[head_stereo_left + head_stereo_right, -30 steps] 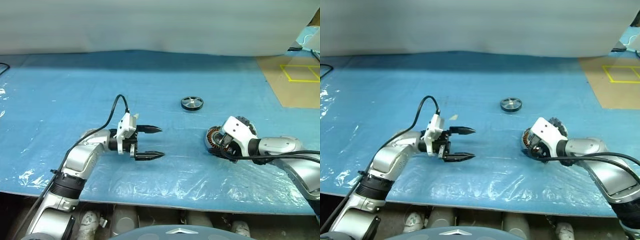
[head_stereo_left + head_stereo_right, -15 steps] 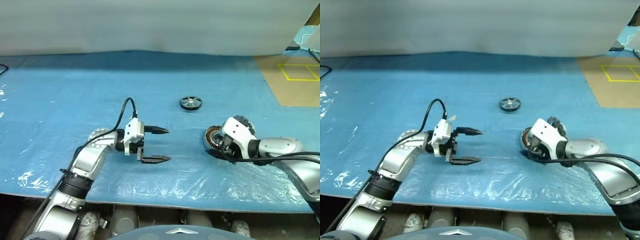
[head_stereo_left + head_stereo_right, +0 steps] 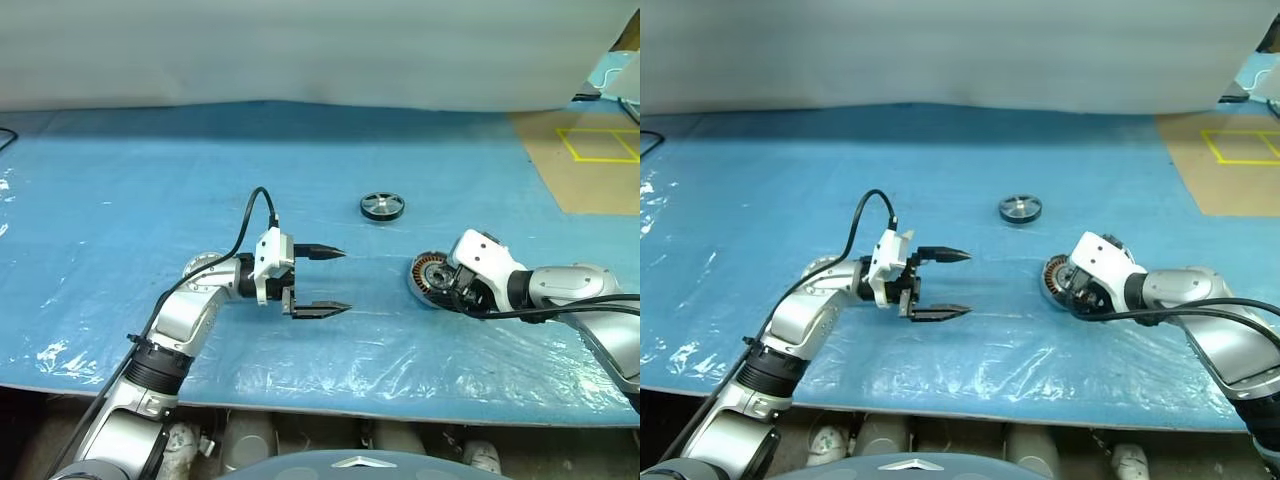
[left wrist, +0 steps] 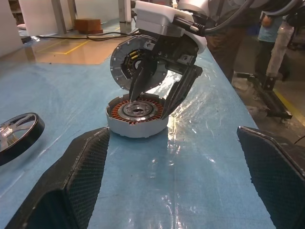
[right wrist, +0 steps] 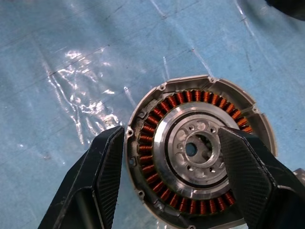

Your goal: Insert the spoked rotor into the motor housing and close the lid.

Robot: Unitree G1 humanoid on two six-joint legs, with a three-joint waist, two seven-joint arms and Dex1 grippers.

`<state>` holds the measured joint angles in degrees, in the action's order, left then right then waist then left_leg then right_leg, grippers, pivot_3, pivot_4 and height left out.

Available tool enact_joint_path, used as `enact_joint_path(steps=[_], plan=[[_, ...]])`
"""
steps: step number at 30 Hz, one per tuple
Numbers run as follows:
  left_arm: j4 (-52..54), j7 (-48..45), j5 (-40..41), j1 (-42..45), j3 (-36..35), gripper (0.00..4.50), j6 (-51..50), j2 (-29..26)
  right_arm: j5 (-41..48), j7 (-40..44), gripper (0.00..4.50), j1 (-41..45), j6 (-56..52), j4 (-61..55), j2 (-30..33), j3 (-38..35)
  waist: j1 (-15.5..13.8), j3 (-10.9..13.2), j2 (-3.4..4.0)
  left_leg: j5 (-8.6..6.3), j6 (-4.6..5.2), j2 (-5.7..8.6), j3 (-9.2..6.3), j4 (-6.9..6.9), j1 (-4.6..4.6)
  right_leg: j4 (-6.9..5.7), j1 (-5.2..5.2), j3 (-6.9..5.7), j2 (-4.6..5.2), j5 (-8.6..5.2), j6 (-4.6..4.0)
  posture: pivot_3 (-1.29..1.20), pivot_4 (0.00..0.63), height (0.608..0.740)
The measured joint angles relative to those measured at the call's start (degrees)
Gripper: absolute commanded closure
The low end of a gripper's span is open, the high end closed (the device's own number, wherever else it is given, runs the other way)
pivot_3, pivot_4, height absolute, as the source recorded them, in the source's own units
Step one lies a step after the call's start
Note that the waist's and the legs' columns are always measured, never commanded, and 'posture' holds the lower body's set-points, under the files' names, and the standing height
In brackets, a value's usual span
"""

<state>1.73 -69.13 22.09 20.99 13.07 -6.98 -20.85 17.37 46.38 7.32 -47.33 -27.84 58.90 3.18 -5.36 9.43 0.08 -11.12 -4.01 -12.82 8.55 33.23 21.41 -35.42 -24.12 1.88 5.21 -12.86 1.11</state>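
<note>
The motor housing (image 3: 428,277) lies on the blue sheet with its copper windings and dark hub facing up (image 5: 200,152). A round grey lid (image 4: 123,61) stands tilted up behind it. My right gripper (image 3: 452,292) hangs just over the housing's far side, open, its fingers (image 4: 142,78) pointing down at the rim with nothing between them. The spoked rotor (image 3: 382,206) lies flat a little beyond, on its own, also visible as the rotor (image 4: 16,136). My left gripper (image 3: 338,280) is level and open, pointing at the housing (image 4: 137,114) from a short way off.
The blue plastic sheet (image 3: 150,200) covers the whole table, wrinkled near the front edge (image 3: 330,395). A brown patch with yellow tape (image 3: 590,160) lies at the back right. A pale curtain (image 3: 300,50) closes the back. A person (image 4: 270,28) stands beyond the table's end.
My left gripper has moved right, toward the housing, still open. The right gripper has shifted slightly right, so more of the housing's windings show.
</note>
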Motion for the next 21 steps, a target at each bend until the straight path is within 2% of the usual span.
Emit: enact_joint_path(steps=[13,20,21], plan=[[0.0,0.0,-0.4,0.0,0.1,0.02,0.2,-0.1,-2.0,0.1,1.25,-2.3,0.1,0.2,-0.1,0.6,-0.1,0.0,0.00,0.02,0.04,0.00,0.00,0.01,0.00,0.00,0.01,0.00,0.01,0.00,0.00,0.00,0.150,0.740],[-0.1,-0.1,-0.7,0.5,0.1,0.02,0.3,-0.1,-6.7,0.3,1.25,1.5,1.9,2.0,-0.9,7.0,0.0,-0.1,-0.10,0.02,0.04,0.00,0.00,0.01,-0.19,-0.02,0.17,0.00,0.00,0.00,-0.01,0.00,0.150,0.740],[-0.3,-0.1,-0.7,0.8,0.0,0.00,0.3,-0.1,-7.4,0.6,1.43,2.2,1.7,2.1,-0.9,8.0,0.0,-0.1,-0.18,0.02,0.04,-0.02,0.00,0.01,-0.27,-0.02,0.23,0.00,-0.01,0.00,-0.01,0.00,0.150,0.740]])
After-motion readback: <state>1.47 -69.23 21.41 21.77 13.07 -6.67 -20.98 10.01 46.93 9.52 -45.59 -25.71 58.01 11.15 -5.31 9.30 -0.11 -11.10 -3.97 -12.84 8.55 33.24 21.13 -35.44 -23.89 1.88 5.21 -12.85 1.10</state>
